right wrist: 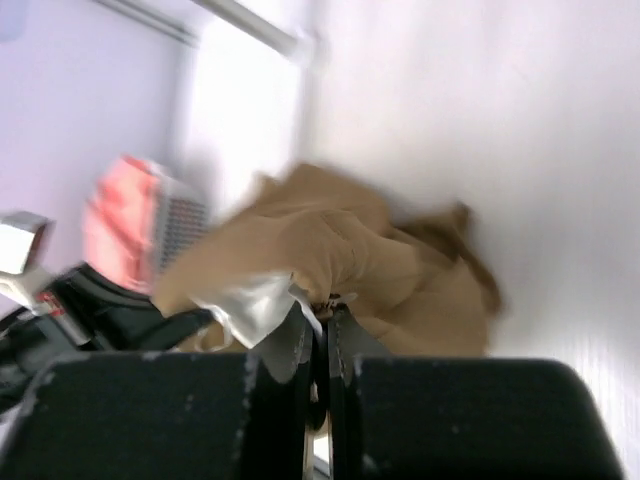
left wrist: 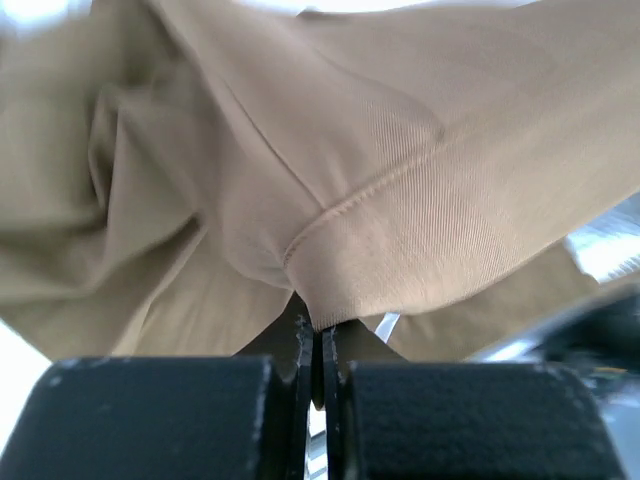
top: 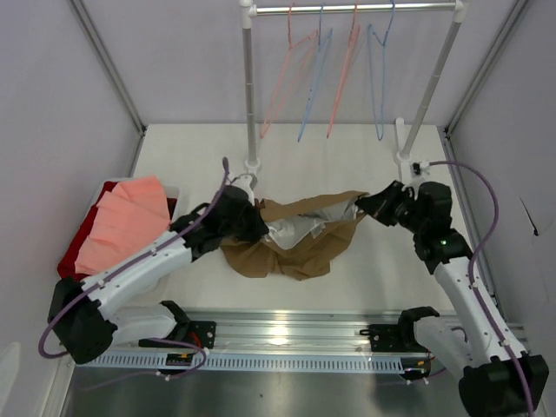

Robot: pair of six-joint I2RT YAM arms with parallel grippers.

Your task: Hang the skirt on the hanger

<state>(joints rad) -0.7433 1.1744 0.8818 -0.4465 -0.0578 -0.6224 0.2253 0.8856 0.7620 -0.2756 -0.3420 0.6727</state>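
**Skirt stretched between both grippers, hanger on the rail**

Top view: skirt (top: pixel 295 241) at mid-table, tan, crumpled, white lining showing near its centre. Its lower folds lie on the table (top: pixel 200 156); the upper edge spans from arm to arm. Left gripper (top: pixel 257 222) is at the skirt's left end, right gripper (top: pixel 365 207) at its right corner. Pale-pink hanger (top: pixel 287 87) hangs on the rail (top: pixel 347 9) at the back, well apart from the skirt, with blue hangers (top: pixel 379 78) beside it. Salmon-pink garment (top: pixel 126 217) lies folded on a red cloth (top: pixel 74 254) at far left.

Left wrist view: fingers pressed together, a stitched hem fold of the skirt (left wrist: pixel 400 200) pinched between the tips.

Right wrist view: blurred. Fingers closed, an edge of tan cloth and pale lining caught between them.
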